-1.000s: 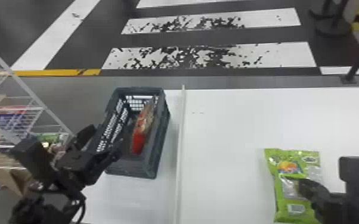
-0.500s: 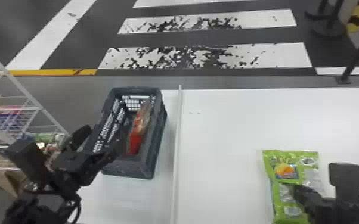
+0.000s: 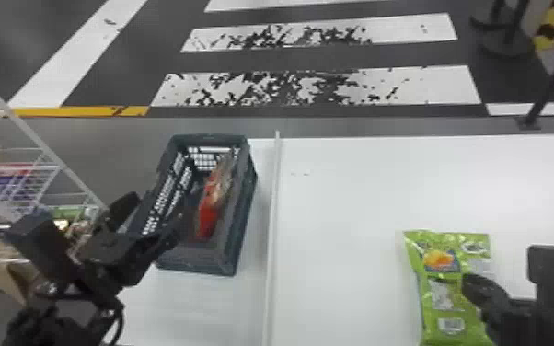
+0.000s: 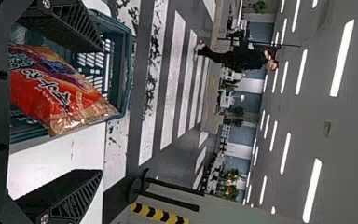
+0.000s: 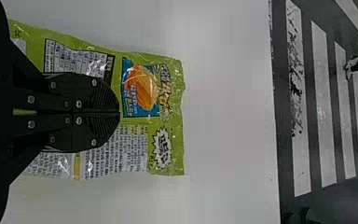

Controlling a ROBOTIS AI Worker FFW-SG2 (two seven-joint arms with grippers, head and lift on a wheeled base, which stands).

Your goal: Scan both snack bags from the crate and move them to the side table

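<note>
My left fingers (image 3: pixel 161 239) released, wide apart; red snack bag (image 3: pixel 209 207) beyond them in crate (image 3: pixel 239 221). Right fingers (image 3: pixel 481 287) clenched together; green snack bag (image 3: pixel 451 285) beneath, on counter (image 3: pixel 359 207).

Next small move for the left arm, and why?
Probably centre the left gripper over the red snack bag before closing. Its fingers are open and the bag lies in the crate, but in the left wrist view one finger overlaps the crate, while the other shows against the white tabletop.
</note>
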